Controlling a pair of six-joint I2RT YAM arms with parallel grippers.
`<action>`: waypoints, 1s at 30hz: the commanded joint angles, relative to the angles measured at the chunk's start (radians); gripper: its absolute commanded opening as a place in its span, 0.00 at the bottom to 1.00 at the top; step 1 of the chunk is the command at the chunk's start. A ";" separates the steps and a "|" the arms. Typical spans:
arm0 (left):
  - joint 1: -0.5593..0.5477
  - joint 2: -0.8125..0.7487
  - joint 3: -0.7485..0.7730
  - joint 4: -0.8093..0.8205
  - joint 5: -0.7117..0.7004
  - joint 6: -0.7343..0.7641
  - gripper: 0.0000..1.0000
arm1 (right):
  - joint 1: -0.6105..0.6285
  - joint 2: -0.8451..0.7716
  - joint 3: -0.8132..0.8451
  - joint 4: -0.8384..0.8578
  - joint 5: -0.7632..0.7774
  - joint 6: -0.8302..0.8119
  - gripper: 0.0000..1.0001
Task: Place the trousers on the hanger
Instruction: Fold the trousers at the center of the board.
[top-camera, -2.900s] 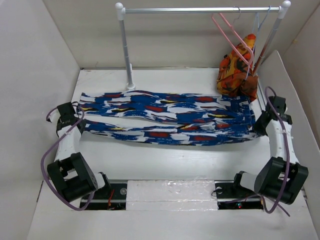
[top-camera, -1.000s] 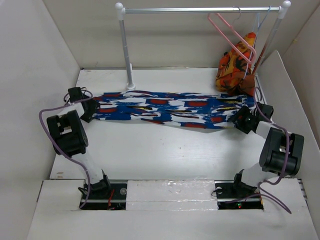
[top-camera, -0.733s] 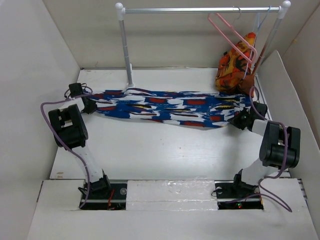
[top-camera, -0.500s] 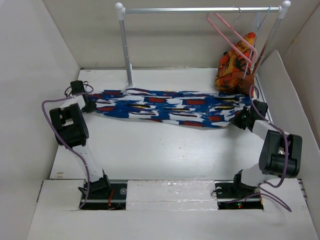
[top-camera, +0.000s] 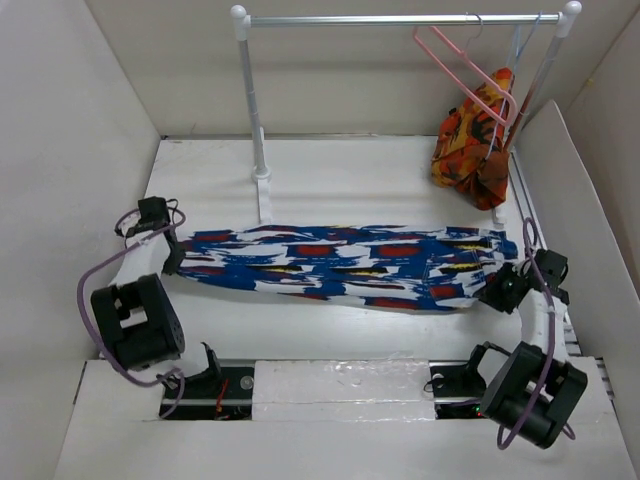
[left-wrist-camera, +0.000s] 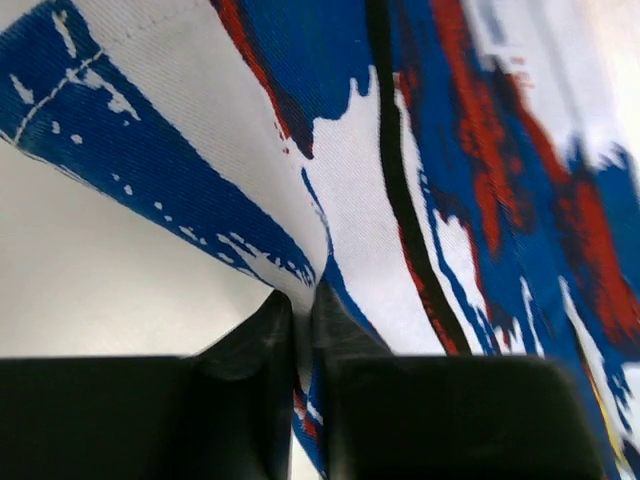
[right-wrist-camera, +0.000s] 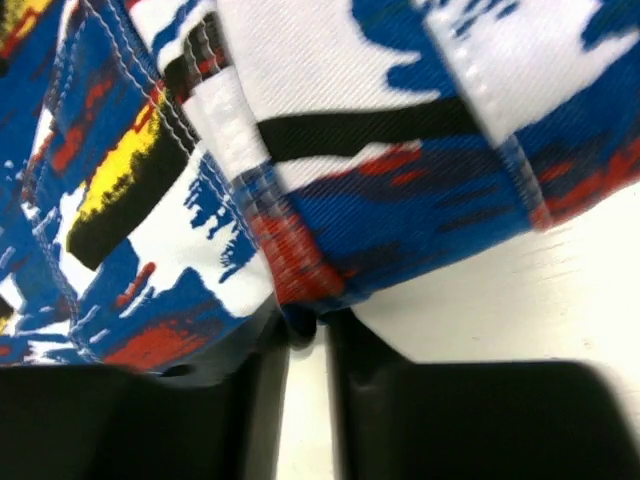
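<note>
The trousers (top-camera: 340, 265), bright blue with white, red and yellow splotches, lie folded lengthwise in a long band across the middle of the table. My left gripper (top-camera: 172, 256) is shut on their left end; the left wrist view shows the fabric (left-wrist-camera: 400, 180) pinched between the black fingers (left-wrist-camera: 250, 350). My right gripper (top-camera: 498, 290) is shut on their right end, with the hem (right-wrist-camera: 300, 270) caught at the fingertips (right-wrist-camera: 360, 350). The pink hanger (top-camera: 465, 68) hangs tilted on the rail at the back right, far from both grippers.
A clothes rail (top-camera: 400, 19) on two white posts (top-camera: 254, 100) spans the back. An orange-red patterned garment (top-camera: 472, 140) hangs from a pale hanger (top-camera: 516, 45) beside the pink one. White walls enclose the table on three sides.
Both grippers have pulled the folded trousers back from the rail post toward the near side of the table. Both arms have drawn in nearer their bases.
</note>
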 joint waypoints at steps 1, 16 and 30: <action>0.030 -0.145 -0.007 -0.016 -0.128 0.019 0.12 | -0.008 -0.002 0.040 -0.022 0.065 -0.096 0.28; -0.001 -0.180 0.082 0.058 -0.005 0.019 0.56 | 0.245 0.019 0.232 0.071 -0.045 -0.116 0.00; 0.031 0.324 0.459 0.075 -0.084 0.010 0.45 | 0.587 0.072 0.158 0.104 -0.126 -0.240 0.31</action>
